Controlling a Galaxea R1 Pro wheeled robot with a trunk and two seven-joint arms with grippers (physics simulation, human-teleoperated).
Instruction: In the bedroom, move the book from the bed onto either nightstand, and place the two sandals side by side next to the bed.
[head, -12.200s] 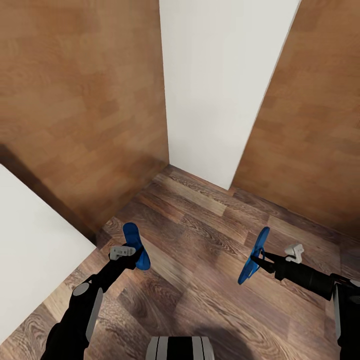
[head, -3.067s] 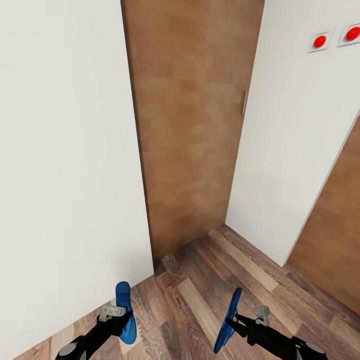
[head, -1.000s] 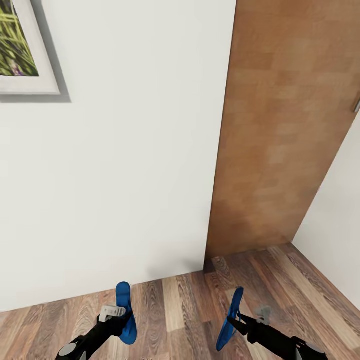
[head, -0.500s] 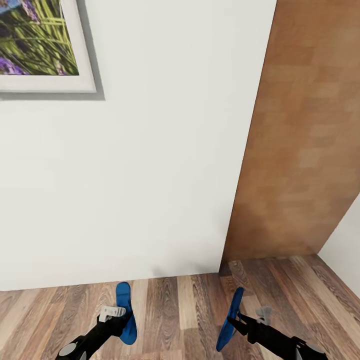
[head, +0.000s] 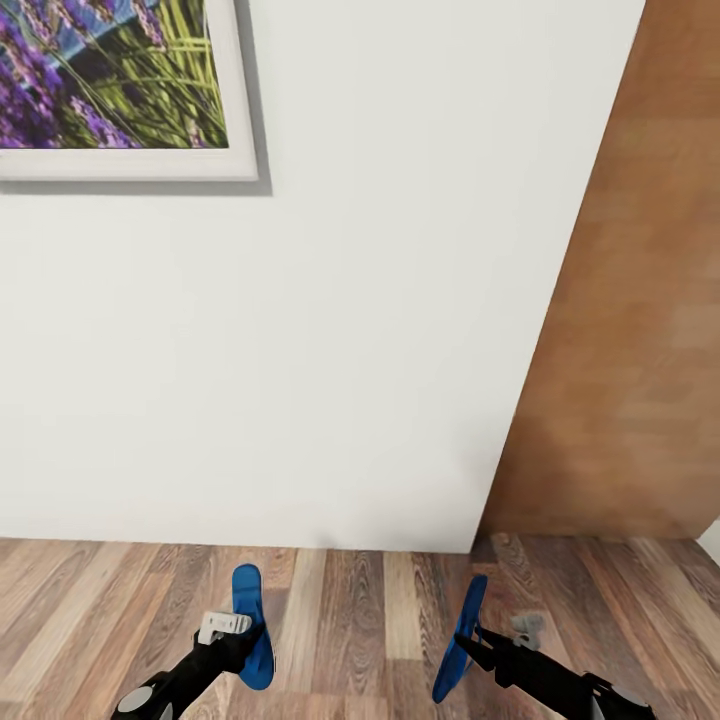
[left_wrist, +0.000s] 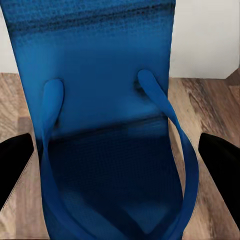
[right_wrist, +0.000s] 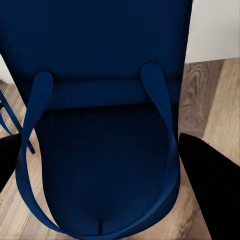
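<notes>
Evidently each end effector (head: 243, 640) (head: 470, 640) clasps a blue sandal (head: 247, 622) (head: 462, 635).

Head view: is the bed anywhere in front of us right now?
No: ahead is a white wall with a framed picture and a wood door panel, over plank floor.

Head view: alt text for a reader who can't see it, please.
Each gripper, left and right, holds a blue sandal above wood-plank floor, facing a white wall with a framed lavender picture.
</notes>
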